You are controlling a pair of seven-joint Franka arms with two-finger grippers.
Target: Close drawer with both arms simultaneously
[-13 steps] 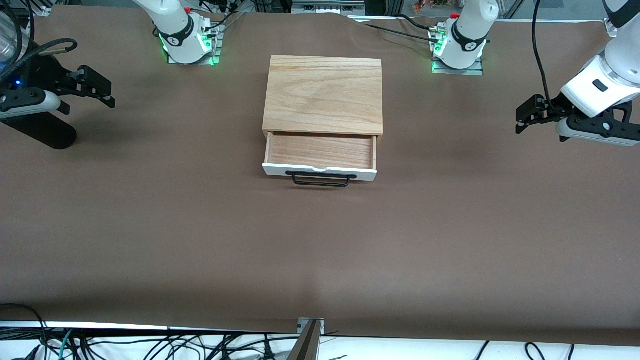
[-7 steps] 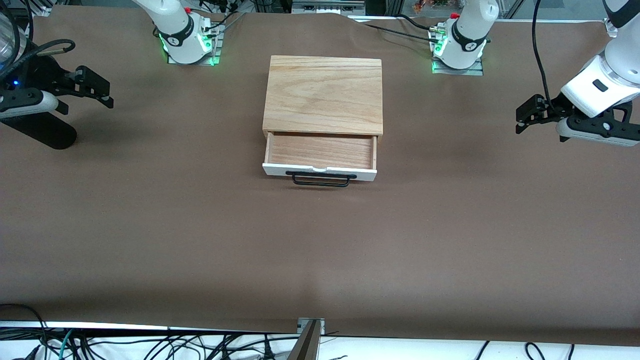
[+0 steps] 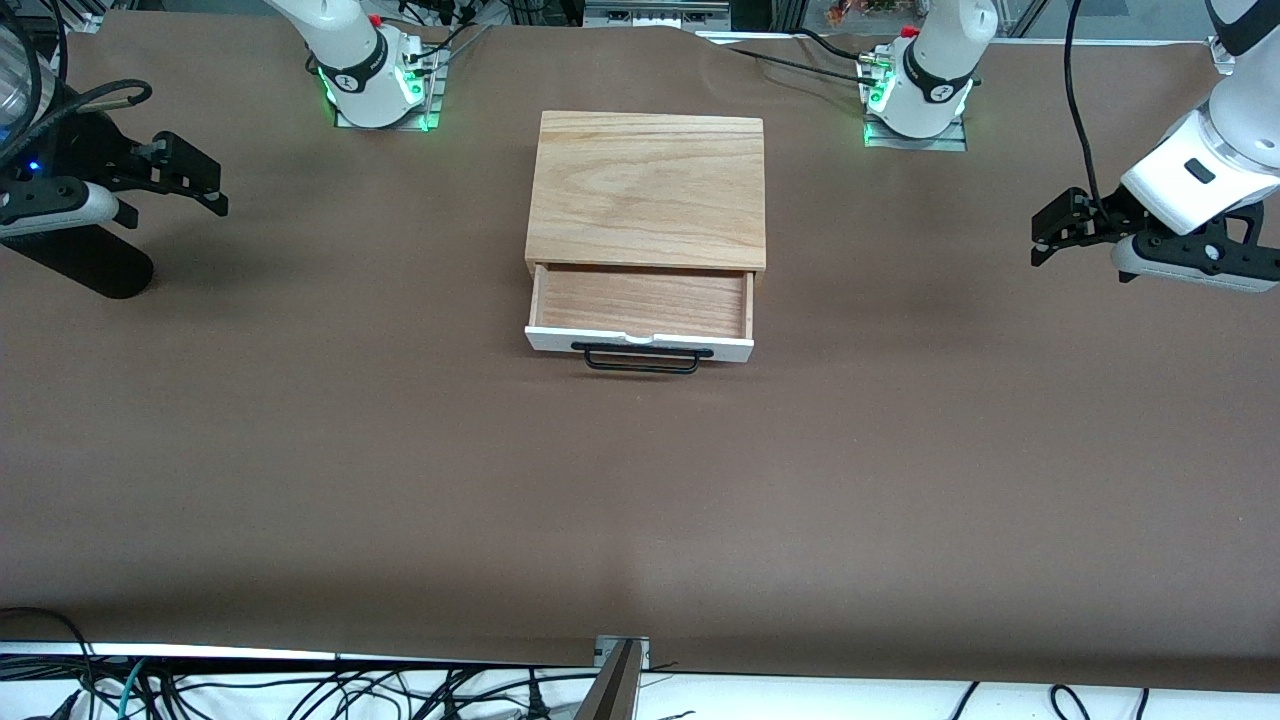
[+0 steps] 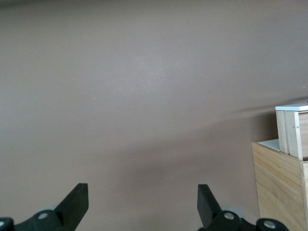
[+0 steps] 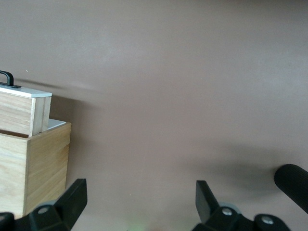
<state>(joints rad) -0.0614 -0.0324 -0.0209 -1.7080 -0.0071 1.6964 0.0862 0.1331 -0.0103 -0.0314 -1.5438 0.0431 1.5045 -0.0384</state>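
Note:
The drawer (image 3: 640,304) stands pulled out of the light oak box (image 3: 646,190) at the table's middle, its white front panel and black wire handle (image 3: 640,360) facing the front camera. It is empty. My left gripper (image 3: 1050,232) is open over the table at the left arm's end, well apart from the box; its wrist view shows the box's side (image 4: 281,185) and the drawer's end (image 4: 292,126). My right gripper (image 3: 200,185) is open over the table at the right arm's end; its wrist view shows the drawer (image 5: 24,110) and box (image 5: 33,168).
The brown table cover (image 3: 640,500) spreads all round the box. A black cylinder (image 3: 75,262) lies under my right gripper's hand, also in the right wrist view (image 5: 292,185). The arms' bases (image 3: 375,85) (image 3: 915,100) stand beside the box's back. Cables hang off the front edge.
My right gripper has not visibly moved. The left gripper and the drawer have not visibly moved.

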